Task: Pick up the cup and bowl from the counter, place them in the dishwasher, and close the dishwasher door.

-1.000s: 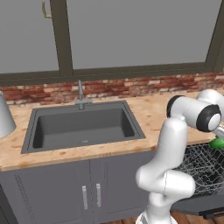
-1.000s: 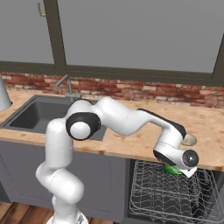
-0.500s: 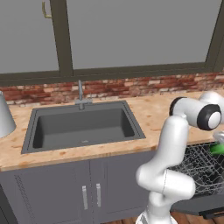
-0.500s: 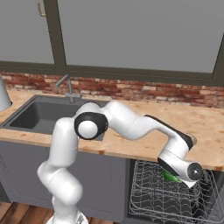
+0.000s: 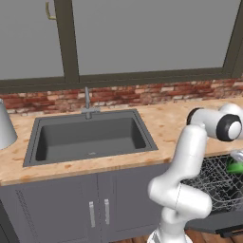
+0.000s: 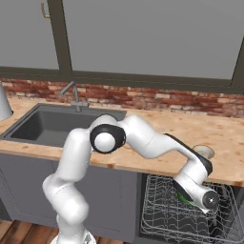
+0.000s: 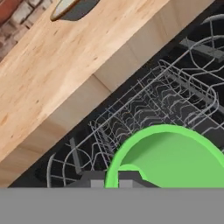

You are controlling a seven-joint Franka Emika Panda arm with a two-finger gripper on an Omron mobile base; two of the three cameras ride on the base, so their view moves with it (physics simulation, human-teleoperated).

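Cup [image 7: 168, 157] riding clenched in the pincer [image 7: 118, 177], now sinking lower over the dishwasher rack [image 6: 167, 217] than a moment ago. Nearing release into the rack. Bowl [image 6: 205, 151] waiting on the table [image 6: 157, 131], far right.

cup [image 7: 170, 159] btm cut off | bowl [image 7: 72, 8] top cropped (hand view)

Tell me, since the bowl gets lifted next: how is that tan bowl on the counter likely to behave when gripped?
The bowl looks rigid and should probably keep its shape. It is shallow and low, so it seems unlikely to tip, though a rim pinch may tilt it. Its smooth-looking surface could be slippery, and it sits well back from the edge of the counter, so a nudge should not push it off.
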